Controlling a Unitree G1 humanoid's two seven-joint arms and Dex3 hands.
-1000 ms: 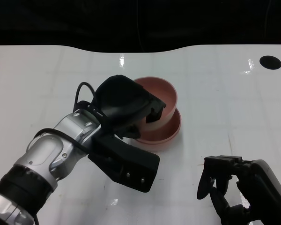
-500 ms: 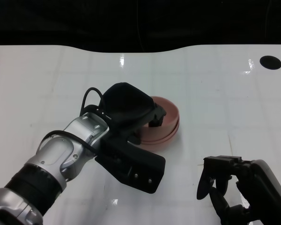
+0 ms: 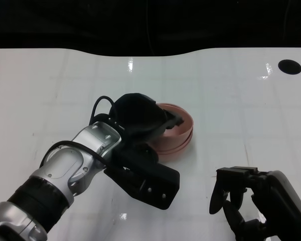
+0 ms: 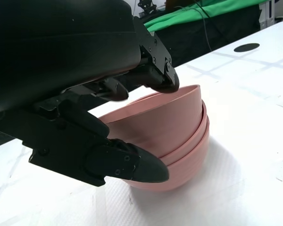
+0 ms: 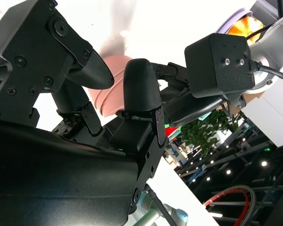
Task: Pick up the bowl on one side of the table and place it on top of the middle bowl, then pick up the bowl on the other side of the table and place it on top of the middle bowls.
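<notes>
The right hand (image 3: 248, 201) lay nearest the robot, well apart from the stack of pink bowls (image 3: 175, 134) and to its right, holding nothing, its fingers curled in loosely. The stack stood near the middle of the white table (image 3: 231, 100), three rims nested in the left wrist view. The left hand (image 3: 140, 120) was letting go of the top bowl (image 4: 165, 122) at the stack's left rim, fingers (image 4: 160, 77) over the lip and thumb (image 4: 127, 162) against the outer wall. Beyond the stack, a dark hole (image 3: 289, 66) marked the table's far right corner.
</notes>
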